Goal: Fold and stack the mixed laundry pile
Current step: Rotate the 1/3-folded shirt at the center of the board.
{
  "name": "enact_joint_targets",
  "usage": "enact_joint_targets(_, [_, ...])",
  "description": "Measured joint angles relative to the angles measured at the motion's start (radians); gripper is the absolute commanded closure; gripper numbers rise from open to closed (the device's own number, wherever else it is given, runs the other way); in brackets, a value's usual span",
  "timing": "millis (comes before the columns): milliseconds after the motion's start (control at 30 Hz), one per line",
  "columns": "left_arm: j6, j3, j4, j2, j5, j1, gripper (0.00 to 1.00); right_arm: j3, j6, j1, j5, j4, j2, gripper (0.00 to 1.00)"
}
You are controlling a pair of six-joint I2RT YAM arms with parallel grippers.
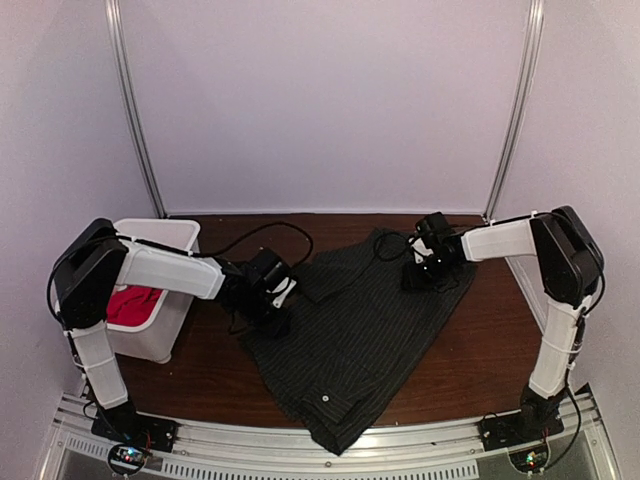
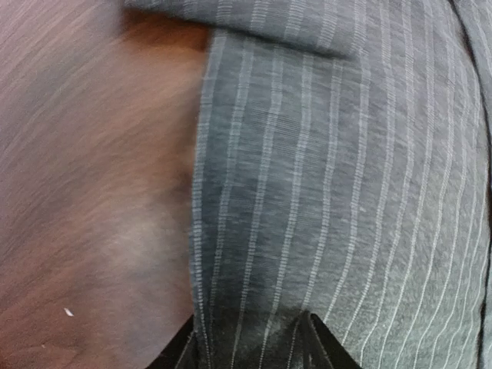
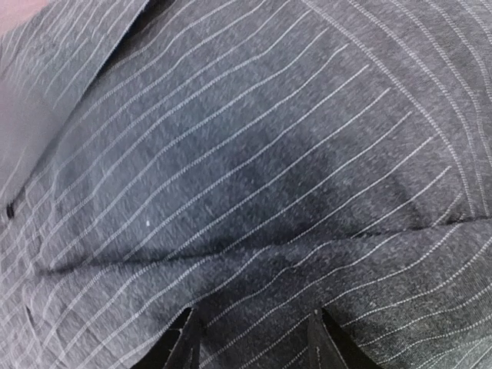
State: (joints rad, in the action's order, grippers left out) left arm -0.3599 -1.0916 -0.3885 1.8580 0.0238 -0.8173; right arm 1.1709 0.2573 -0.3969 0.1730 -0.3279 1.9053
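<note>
From above, the pinstriped shirt (image 1: 350, 340) lies spread across the middle of the brown surface (image 1: 200, 370), its lower end hanging over the near edge and a pale button (image 1: 327, 398) showing near that end. Only this view shows the red T-shirt (image 1: 135, 303), which sits bunched inside the white bin (image 1: 170, 235) at the left, well apart from the shirt. The left arm passes right in front of the bin. The left pincer (image 1: 275, 300) sits at the shirt's left edge and the right pincer (image 1: 420, 275) is down on its far right corner, but neither opening can be read from up here. The left wrist view comes in close on the shirt (image 2: 346, 192), whose edge runs top to bottom, with bare surface (image 2: 77, 154) to its left and a fold crossing the top. The left pincer (image 2: 250, 346) has its two tips apart with the cloth's edge lying between them; whether they pinch it I cannot tell. The right wrist view is filled with the shirt (image 3: 246, 154), and a creased ridge crosses it just ahead of the right pincer (image 3: 257, 342). Its tips also stand apart on the cloth, and I cannot tell whether they have hold of it.
</note>
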Motion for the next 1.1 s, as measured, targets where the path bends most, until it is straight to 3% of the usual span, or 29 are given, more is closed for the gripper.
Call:
enact_joint_targets(233, [-0.016, 0.005, 0.007, 0.003, 0.06, 0.0, 0.74, -0.008, -0.019, 0.0, -0.002, 0.03, 0.006, 0.51])
enact_joint_targets(567, [-0.004, -0.22, -0.052, 0.162, 0.149, 0.082, 0.73, -0.308, 0.038, -0.029, 0.082, 0.169, -0.193, 0.49])
enact_joint_targets(867, [0.034, -0.441, -0.082, 0.31, 0.101, 0.194, 0.72, -0.496, 0.213, -0.305, 0.186, 0.216, -0.364, 0.48])
enact_joint_targets(1100, [0.06, -0.468, -0.101, 0.324, 0.069, 0.215, 0.69, -0.602, 0.337, -0.452, 0.221, 0.21, -0.477, 0.47])
